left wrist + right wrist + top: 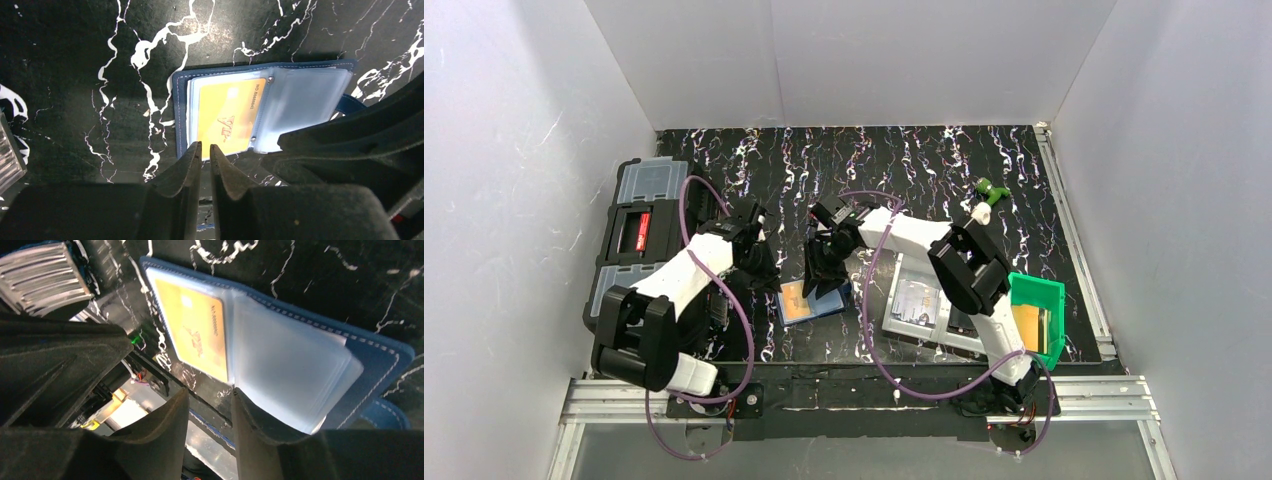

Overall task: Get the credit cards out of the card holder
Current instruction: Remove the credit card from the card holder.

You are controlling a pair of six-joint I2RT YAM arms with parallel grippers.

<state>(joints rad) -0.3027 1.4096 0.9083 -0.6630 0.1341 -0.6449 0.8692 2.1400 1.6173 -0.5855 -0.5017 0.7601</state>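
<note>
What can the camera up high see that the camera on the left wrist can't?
Only the top view shows the green bin on the right and the black case with clear lids on the left. Of the two, only the left wrist view shows the writing on the gold credit card. Both show the blue card holder lying open, card inside, on the black marbled table.

Glossy plastic sleeves (305, 107) line the card holder (180, 115).
</note>
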